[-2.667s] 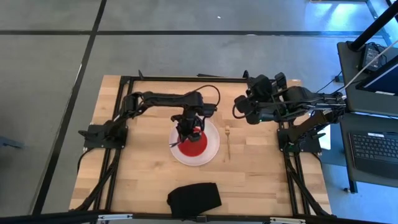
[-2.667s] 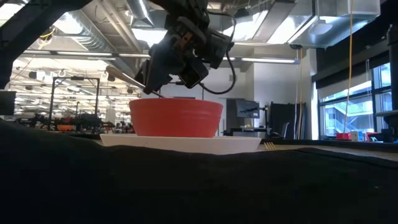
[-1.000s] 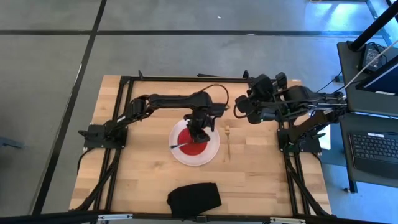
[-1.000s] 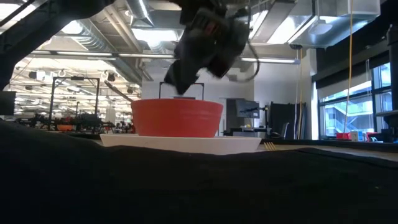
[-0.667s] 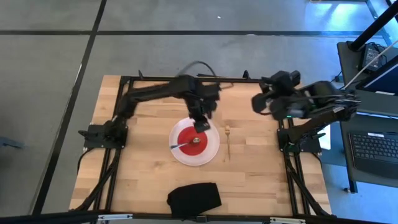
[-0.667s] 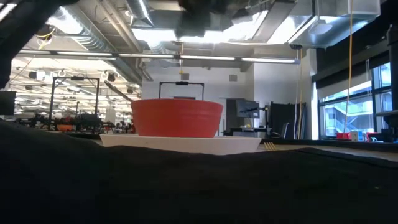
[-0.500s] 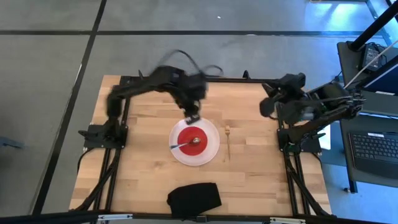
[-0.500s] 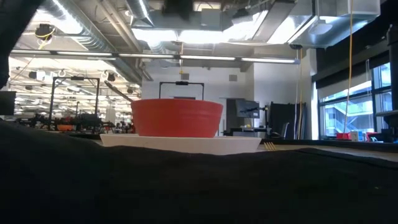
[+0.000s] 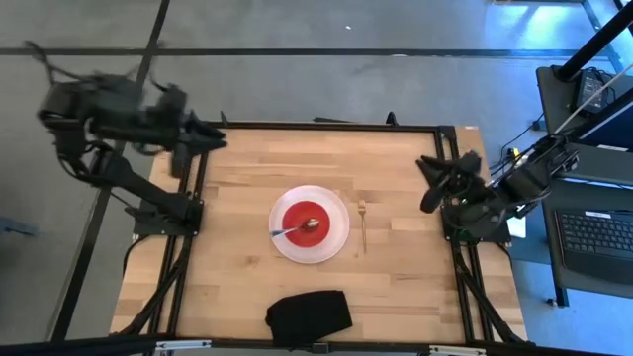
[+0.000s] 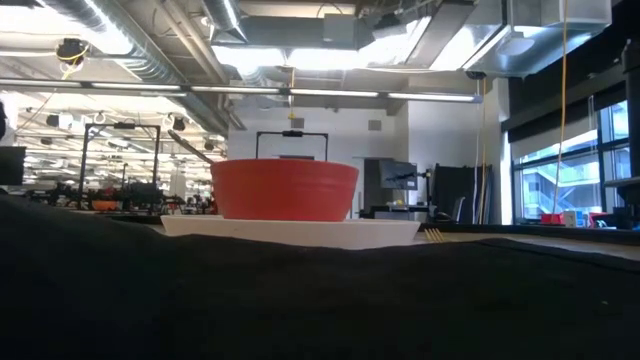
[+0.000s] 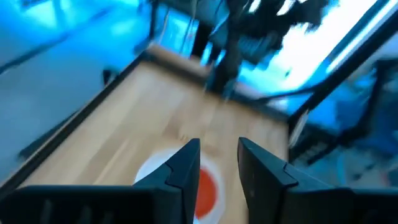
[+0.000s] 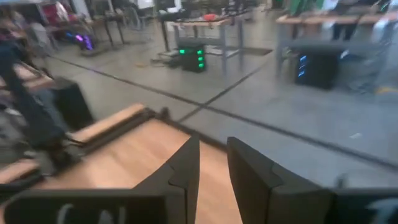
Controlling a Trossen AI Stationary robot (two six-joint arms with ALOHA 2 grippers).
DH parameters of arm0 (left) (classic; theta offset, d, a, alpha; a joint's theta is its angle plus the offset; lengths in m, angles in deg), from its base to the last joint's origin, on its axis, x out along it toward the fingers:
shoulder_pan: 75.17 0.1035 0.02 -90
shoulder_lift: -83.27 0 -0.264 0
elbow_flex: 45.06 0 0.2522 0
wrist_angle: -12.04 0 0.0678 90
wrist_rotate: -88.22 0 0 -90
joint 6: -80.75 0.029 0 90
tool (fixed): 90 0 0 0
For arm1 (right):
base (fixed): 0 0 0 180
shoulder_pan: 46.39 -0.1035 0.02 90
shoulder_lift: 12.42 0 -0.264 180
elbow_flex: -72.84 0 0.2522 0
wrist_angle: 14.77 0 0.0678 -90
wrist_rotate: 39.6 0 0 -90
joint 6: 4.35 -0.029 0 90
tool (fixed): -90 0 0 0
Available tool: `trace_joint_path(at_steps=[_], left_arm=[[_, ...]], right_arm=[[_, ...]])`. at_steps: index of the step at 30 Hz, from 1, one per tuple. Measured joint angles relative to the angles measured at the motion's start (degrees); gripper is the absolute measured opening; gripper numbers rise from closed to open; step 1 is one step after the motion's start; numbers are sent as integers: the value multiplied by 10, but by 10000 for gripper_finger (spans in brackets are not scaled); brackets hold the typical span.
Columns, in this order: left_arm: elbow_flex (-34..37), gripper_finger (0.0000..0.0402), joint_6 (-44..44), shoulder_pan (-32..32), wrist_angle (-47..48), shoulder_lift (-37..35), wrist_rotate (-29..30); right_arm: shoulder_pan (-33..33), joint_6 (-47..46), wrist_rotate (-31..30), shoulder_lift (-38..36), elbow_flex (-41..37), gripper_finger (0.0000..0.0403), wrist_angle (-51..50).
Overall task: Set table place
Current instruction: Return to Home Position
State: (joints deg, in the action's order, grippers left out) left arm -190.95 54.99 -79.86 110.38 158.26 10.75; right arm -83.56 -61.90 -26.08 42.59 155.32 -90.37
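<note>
A round white plate (image 9: 334, 237) lies mid-table with a red bowl (image 9: 305, 220) standing on it. A silver spoon (image 9: 287, 231) rests in the bowl, its handle sticking out over the bowl's left rim. The slim fork (image 9: 362, 225) lies flat on the wood just right of the plate. In the low view the bowl (image 10: 285, 190) stands on the plate (image 10: 290, 228). My left gripper (image 9: 210, 134) hovers over the table's far left corner, open and empty (image 11: 217, 163). My right gripper (image 9: 431, 186) hangs at the right edge, open and empty (image 12: 212, 163).
A black cloth (image 9: 309, 316) lies at the table's near edge and fills the low view's foreground (image 10: 300, 300). Bare wood (image 9: 237, 277) shows left and right of the plate. The black frame (image 9: 326, 126) runs around the tabletop.
My left gripper has risen from above the bowl and swung fast toward the table's far left corner. My right gripper has drawn back from the far middle toward the right edge. The spoon, held by my left gripper before, has been let down into the bowl. Bowl, plate and fork have stayed where they were.
</note>
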Motion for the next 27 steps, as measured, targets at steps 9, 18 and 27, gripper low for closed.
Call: trace_joint_path(at_steps=[9,18,27], left_arm=[[204,90,37,-65,-111,-127,-5],[478,81,8,-65,-219,-292,-2],[645,67,-153,-65,-221,-436,43]], right_arm=[[63,333,238,-25,-118,85,470],[203,488,415,-36,-147,85,593],[221,400,397,-32,-147,85,532]])
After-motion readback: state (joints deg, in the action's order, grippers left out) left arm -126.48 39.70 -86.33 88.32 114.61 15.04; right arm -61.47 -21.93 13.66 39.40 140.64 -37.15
